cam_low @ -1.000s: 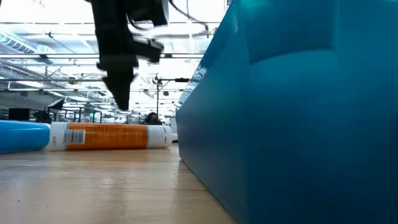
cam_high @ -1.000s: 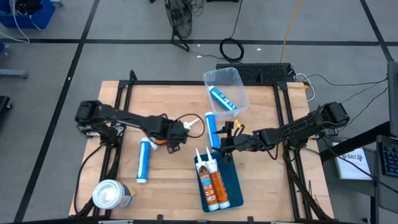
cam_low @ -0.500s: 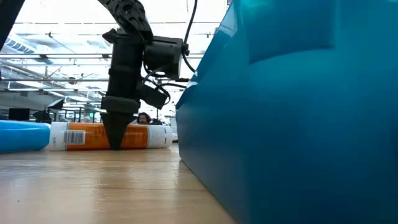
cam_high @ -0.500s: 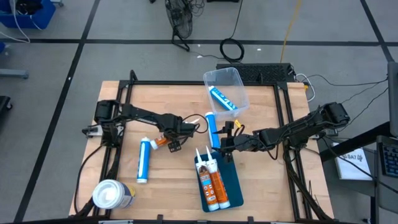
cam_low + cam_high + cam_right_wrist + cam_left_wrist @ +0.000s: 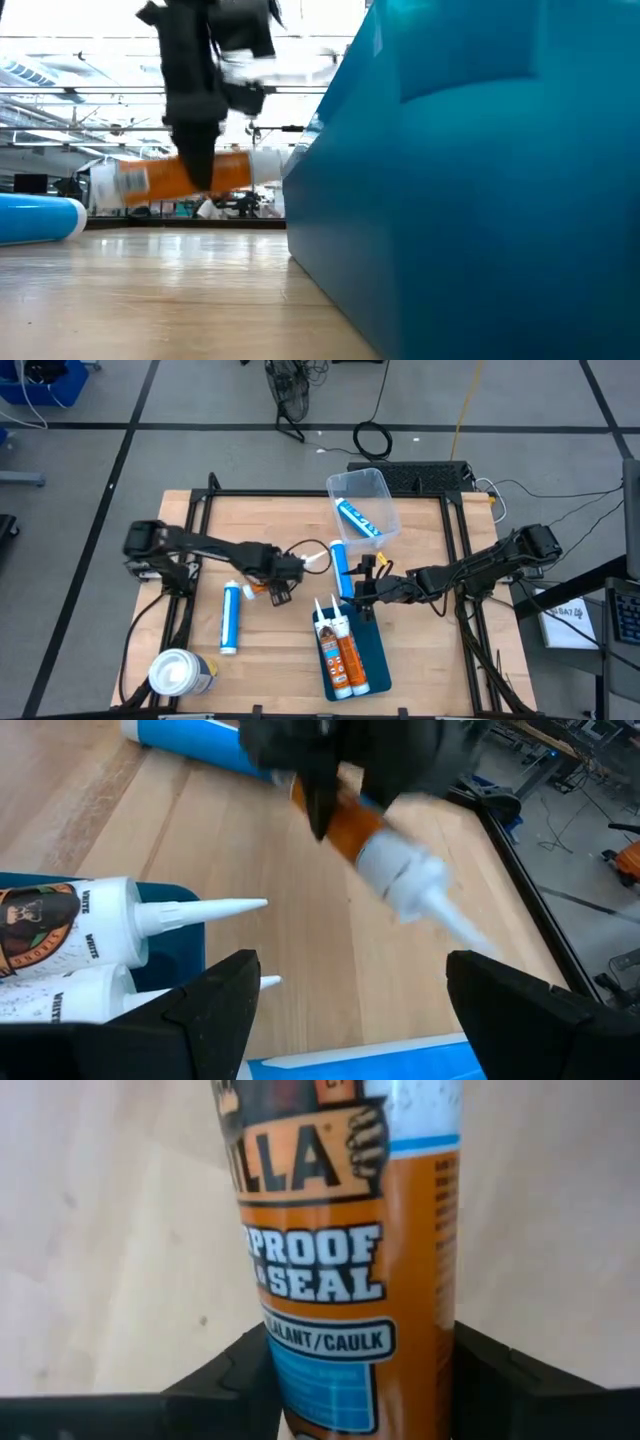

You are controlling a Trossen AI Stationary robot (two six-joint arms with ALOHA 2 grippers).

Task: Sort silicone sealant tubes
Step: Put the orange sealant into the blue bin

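the left claw (image 5: 277, 584) is clenched on an orange-labelled sealant tube (image 5: 180, 178), gripping it across its middle and holding it clear of the wooden surface (image 5: 280, 650). in the low view the tube hangs roughly level above the boards, its white cap end toward the teal tray (image 5: 470, 190). the left wrist view shows the tube's orange label close up between that arm's two dark fingers (image 5: 225, 1380). in the right wrist view the same tube appears farther off, its white nozzle pointing away from the dark claw that holds it.

the right claw (image 5: 365, 588) hovers just beside the teal tray's far end with its fingers spread and nothing between them. two orange-labelled tubes (image 5: 342, 650) lie side by side in the tray, nozzles pointing toward the far side of the surface; the right wrist view shows their white nozzles (image 5: 205, 910) close to that claw.

one blue-and-white tube (image 5: 340, 568) lies on the surface between the two claws, just beside the right one. another blue-and-white tube (image 5: 231, 618) lies on the left part of the surface, below the left arm. a third blue tube (image 5: 357, 519) lies inside the clear plastic bin (image 5: 340, 484) at the far edge.

a fat white-topped canister (image 5: 178, 673) sits at the near left corner, well apart from the tubes.
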